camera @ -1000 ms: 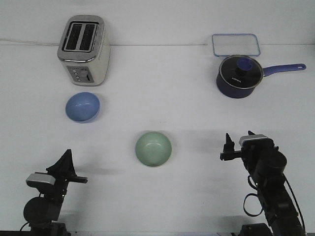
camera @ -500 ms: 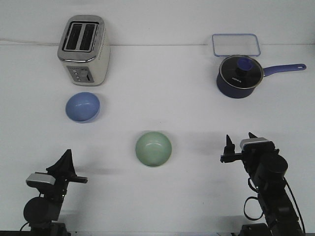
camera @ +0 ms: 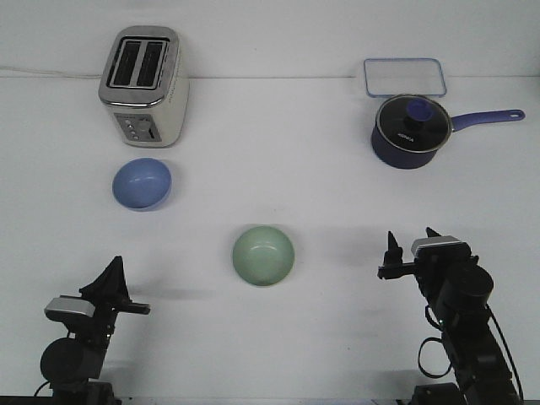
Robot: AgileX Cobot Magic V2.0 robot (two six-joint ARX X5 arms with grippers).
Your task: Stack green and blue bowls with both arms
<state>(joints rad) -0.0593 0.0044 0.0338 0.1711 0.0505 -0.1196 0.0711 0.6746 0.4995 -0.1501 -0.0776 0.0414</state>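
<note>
The pale green bowl (camera: 263,255) sits upright on the white table, near the middle front. The light blue bowl (camera: 142,183) sits upright further back on the left, just in front of the toaster. My left gripper (camera: 113,280) is low at the front left, well short of both bowls; its fingers overlap from this angle, so their gap is hidden. My right gripper (camera: 410,248) is at the front right, level with the green bowl and well to its right. It is open and empty.
A silver toaster (camera: 143,84) stands at the back left. A dark navy saucepan (camera: 409,128) with a glass lid and its handle pointing right stands at the back right. A clear lidded container (camera: 404,77) lies behind it.
My right arm has barely moved. The left arm and both bowls have not moved.
</note>
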